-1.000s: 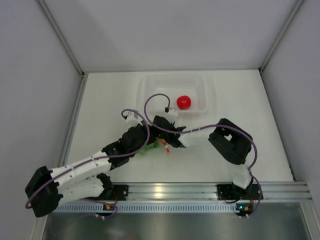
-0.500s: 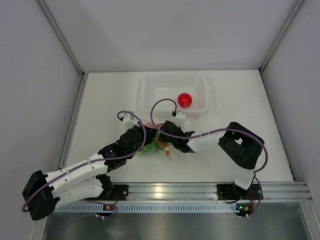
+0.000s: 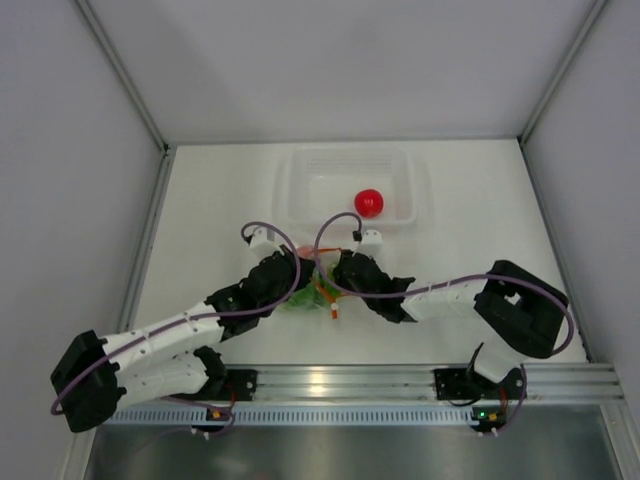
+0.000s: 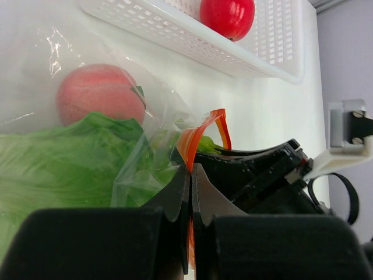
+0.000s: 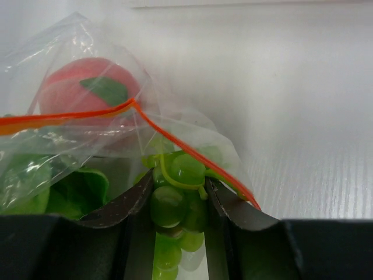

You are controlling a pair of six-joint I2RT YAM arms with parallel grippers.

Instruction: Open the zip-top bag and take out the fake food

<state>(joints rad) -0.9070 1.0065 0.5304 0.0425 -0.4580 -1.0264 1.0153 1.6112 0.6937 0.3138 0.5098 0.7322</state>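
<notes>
The left gripper [image 4: 189, 175], pressed together on the orange zip strip [image 4: 201, 135], sits at the left edge of the zip-top bag [image 3: 305, 293], its arm stretched out well above the bench [image 3: 220, 200]. From the bag's right, the right gripper [image 5: 179, 177] pinches the grape bunch [image 5: 169, 207] at the bag's mouth. Beyond the bag, 1 tomato [image 3: 369, 202] lies in the tray [image 3: 300, 165].

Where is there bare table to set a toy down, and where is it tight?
Bare table lies right of the tray, to the right wall, and left of it. The tray is free around the red tomato. Crowded: in front of the tray, where the left gripper and right gripper meet at the zip-top bag.
</notes>
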